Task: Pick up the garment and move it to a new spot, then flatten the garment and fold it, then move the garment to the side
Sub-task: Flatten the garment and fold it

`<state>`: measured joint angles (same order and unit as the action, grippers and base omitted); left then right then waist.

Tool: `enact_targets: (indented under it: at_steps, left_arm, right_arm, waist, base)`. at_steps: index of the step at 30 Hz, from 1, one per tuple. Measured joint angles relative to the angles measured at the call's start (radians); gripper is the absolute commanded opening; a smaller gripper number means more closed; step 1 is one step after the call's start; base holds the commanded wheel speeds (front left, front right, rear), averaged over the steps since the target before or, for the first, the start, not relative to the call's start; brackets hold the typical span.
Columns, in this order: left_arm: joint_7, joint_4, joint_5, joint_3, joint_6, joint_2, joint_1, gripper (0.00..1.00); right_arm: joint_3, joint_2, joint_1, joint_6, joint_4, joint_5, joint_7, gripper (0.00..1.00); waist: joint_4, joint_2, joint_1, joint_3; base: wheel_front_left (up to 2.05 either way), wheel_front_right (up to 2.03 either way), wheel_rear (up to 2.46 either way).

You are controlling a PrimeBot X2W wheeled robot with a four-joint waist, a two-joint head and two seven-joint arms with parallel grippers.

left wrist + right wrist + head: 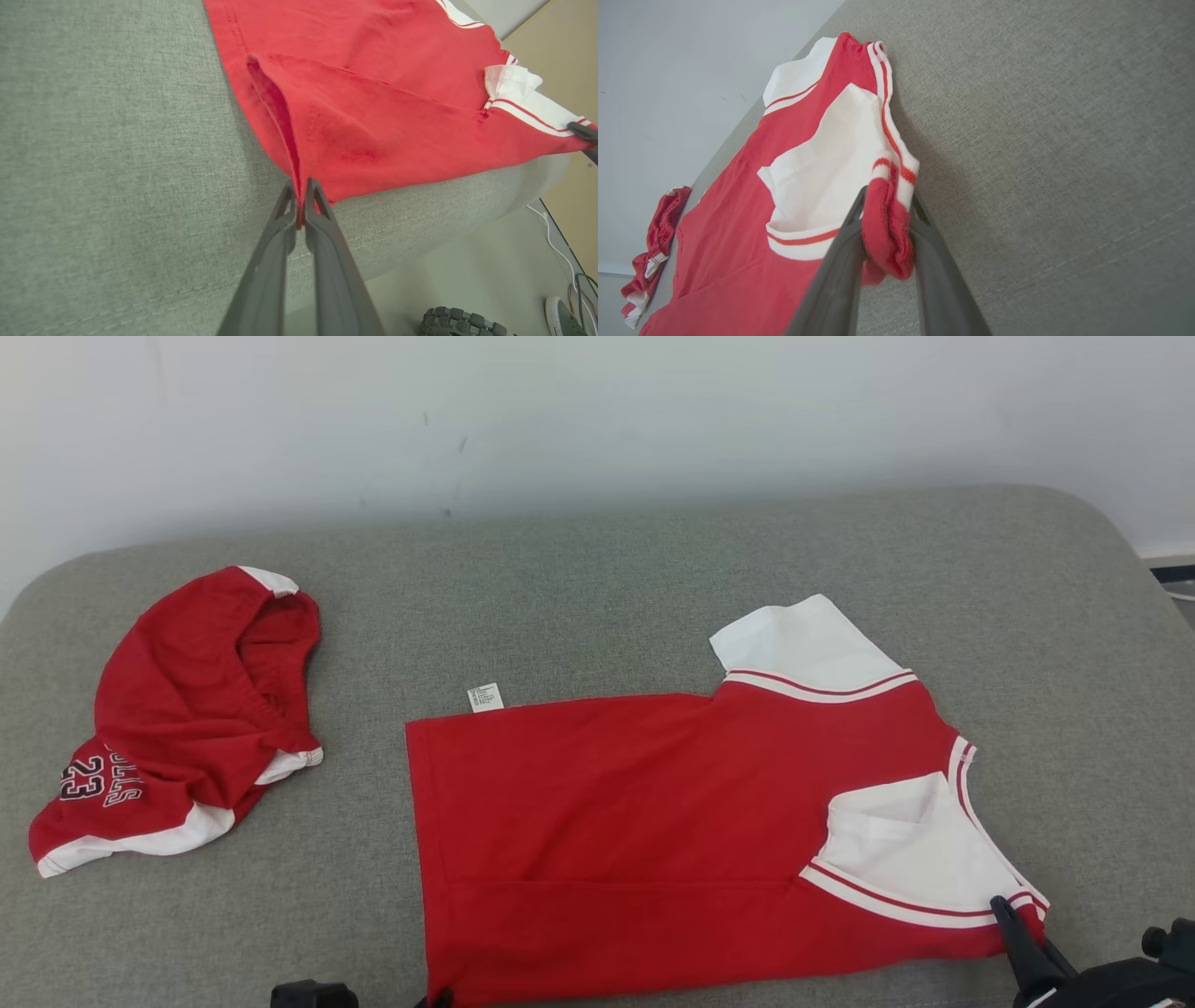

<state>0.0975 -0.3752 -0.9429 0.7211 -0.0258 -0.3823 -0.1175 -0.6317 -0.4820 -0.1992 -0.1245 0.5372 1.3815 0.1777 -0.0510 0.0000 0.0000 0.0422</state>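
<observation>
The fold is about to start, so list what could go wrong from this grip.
The left gripper pinches only the very hem corner of the shirt; it may slip out on lifting. The right gripper holds a bunched wad at the shoulder, likely creasing the fold. The tucked white sleeve may flop open.

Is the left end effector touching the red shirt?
Touching: the left wrist view shows the left end effector pinching the red shirt at its hem.

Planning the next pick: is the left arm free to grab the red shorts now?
Probably not yet: the left gripper is shut on the shirt, though bare cushion lies toward the shorts.
</observation>
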Motion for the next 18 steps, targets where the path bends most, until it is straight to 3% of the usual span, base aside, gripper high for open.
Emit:
enact_targets:
  at_steps: [1,2,3,18]
  left_arm:
    - [-0.003,0.005,-0.002,0.0,0.002,-0.002,0.001,0.47]
    - [-0.009,0.01,-0.004,0.001,0.009,-0.004,0.001,0.88]
    - [-0.014,0.016,-0.005,0.001,0.01,-0.006,0.003,1.0]
    - [-0.041,0.131,-0.005,-0.034,0.075,-0.069,0.02,1.0]
  right_arm:
    - [0.004,0.0,0.004,0.0,-0.001,0.0,0.001,1.0]
    - [0.006,-0.002,0.006,0.0,-0.001,0.0,0.001,1.0]
    - [0.007,-0.004,0.007,0.0,-0.003,0.0,0.003,1.0]
    - [0.053,-0.058,0.009,0.012,-0.055,-0.002,0.036,1.0]
  waist:
    - [0.001,0.0,0.0,0.001]
    - [0.001,0.0,0.0,0.002]
    - [0.001,0.0,0.0,0.003]
    - [0.003,0.0,0.0,0.015]
  base:
    - [0.0,0.0,0.0]
    - [0.0,0.0,0.0]
    - [0.0,0.0,0.0]
    - [0.0,0.0,0.0]
